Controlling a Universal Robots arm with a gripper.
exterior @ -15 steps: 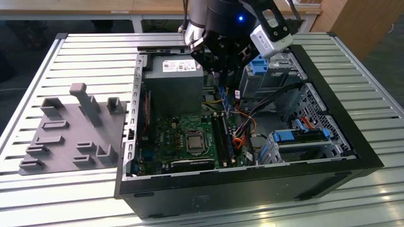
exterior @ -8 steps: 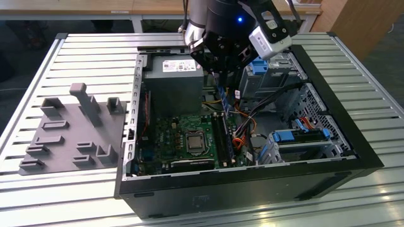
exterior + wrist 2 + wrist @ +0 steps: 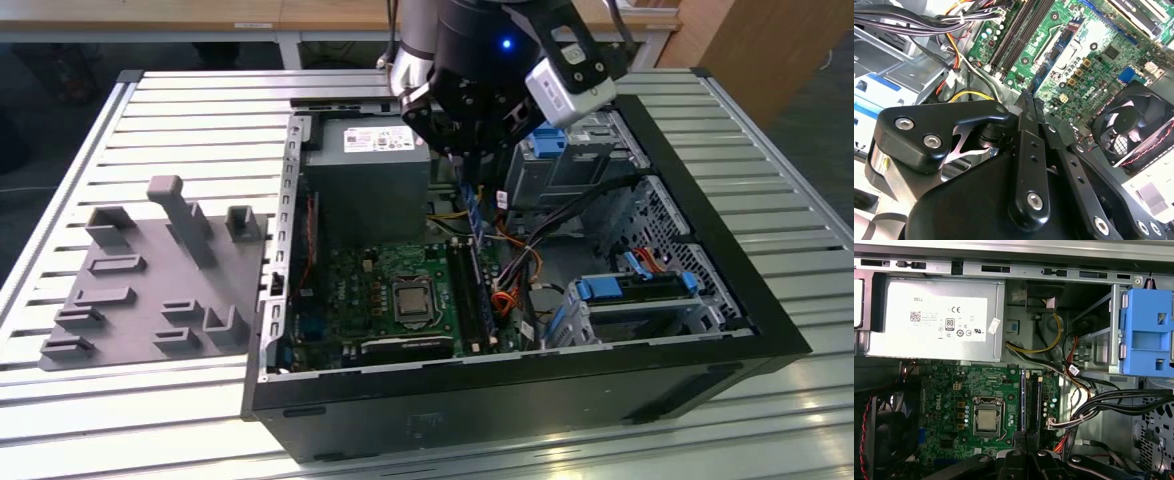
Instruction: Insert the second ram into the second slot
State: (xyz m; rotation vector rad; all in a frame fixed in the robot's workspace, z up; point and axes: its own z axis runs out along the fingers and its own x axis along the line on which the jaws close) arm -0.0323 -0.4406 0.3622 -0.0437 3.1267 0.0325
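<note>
Grey moulded fixture (image 3: 154, 270) with upright pegs lies on the ribbed metal worktop (image 3: 200, 110), well off to the exterior view's left of the hand (image 3: 467, 175). The open black PC case (image 3: 534, 375) sits beneath the hand. The grey power supply (image 3: 367, 185) is just beside the hand and carries a white printed label (image 3: 936, 320). The hand is closed on the second ram (image 3: 469, 205), a thin blue strip seen edge-on, above the black memory slots (image 3: 1030, 395). To the exterior view's right are a black cable bundle (image 3: 1114, 400) and a blue plastic clip (image 3: 1146, 332).
</note>
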